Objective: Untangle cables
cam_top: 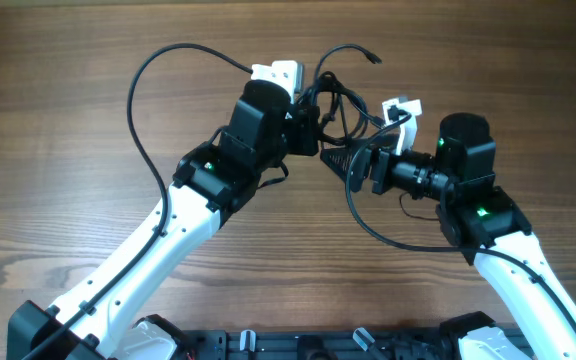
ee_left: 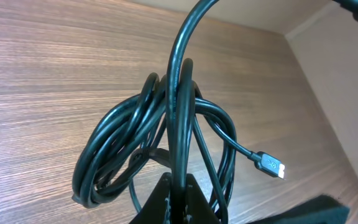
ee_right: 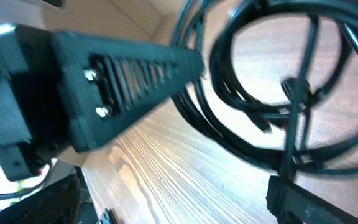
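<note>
The cables point(cam_top: 336, 100) form a tangled black coil held well above the wooden table, between the two arms. My left gripper point(cam_top: 308, 125) is shut on one strand point(ee_left: 179, 124). The rest of the coil point(ee_left: 123, 155) hangs in loops around that strand. A plug with a silvery tip point(ee_left: 272, 166) sticks out to the right, and another plug end point(cam_top: 373, 57) points away at the back. My right gripper point(cam_top: 363, 148) stands wide open beside the coil. The cable loops point(ee_right: 260, 106) run across the space in front of its fingers point(ee_right: 129, 74), which grip nothing.
The wooden table point(cam_top: 68, 150) surrounds the tangle. A thin black lead point(cam_top: 133, 100) arcs out left of the left arm, and another point(cam_top: 388, 240) curves below the right arm; both seem to belong to the arms. Black frame parts point(cam_top: 298, 345) line the front edge.
</note>
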`<state>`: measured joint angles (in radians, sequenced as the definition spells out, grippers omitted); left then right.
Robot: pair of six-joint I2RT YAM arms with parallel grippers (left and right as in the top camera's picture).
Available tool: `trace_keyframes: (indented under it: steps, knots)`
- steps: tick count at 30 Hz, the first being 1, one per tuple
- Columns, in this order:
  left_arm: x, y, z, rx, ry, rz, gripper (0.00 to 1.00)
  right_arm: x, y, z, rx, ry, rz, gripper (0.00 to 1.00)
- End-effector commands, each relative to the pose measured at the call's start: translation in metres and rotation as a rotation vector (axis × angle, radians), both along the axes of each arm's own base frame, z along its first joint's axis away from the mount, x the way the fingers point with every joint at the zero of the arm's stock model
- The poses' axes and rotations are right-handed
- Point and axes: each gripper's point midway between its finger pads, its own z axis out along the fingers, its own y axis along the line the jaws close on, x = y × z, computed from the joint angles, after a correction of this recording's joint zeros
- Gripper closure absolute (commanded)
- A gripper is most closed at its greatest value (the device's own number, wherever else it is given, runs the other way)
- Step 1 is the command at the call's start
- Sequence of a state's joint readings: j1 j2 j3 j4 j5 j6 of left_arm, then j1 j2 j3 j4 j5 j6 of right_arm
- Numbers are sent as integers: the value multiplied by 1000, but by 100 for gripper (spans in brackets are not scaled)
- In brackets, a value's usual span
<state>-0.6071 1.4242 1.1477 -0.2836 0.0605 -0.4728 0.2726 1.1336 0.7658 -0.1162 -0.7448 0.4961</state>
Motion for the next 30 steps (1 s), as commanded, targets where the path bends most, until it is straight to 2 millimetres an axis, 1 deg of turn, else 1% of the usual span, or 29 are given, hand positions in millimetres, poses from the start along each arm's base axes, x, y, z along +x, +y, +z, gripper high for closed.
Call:
trace_keyframes:
  steps: [1, 5, 8, 9, 11, 14, 18, 21, 22, 24, 25, 27, 30]
  knots:
    - [6, 5, 20, -29, -44, 54, 96, 5, -6, -7, -44, 34, -54, 3]
    - [6, 6, 21, -36, -41, 61, 96, 7, -15, -21, -109, 56, -99, 3]
    - [5, 6, 22, -37, -43, 61, 96, 13, -28, -34, -173, 80, -183, 2]
    - [5, 6, 23, -39, -44, 61, 96, 16, -33, -38, -194, 84, -209, 5]
    - [3, 4, 24, -48, -43, 47, 96, 18, -38, -44, -237, 73, -222, 11]
    - [0, -5, 30, -84, -46, -1, 96, 20, -37, -52, -254, 84, -211, 19]
    - [-2, -12, 38, -134, -49, -24, 96, 22, -36, -69, -299, 96, -181, 37]
    - [0, -14, 43, -179, -39, -5, 96, 25, -36, -84, -314, 134, -175, 40]
    - [0, -14, 43, -179, -39, -5, 96, 26, -35, -87, -316, 140, -174, 47]
    - [0, -14, 42, -178, -36, -6, 96, 28, -34, -90, -316, 144, -172, 57]
    - [-1, -13, 41, -176, -33, -5, 96, 31, -33, -91, -311, 140, -172, 60]
    - [-2, -15, 41, -181, -29, -12, 96, 34, -31, -87, -296, 120, -168, 61]
    - [-2, -15, 41, -180, -29, -13, 96, 39, -29, -82, -286, 93, -172, 71]
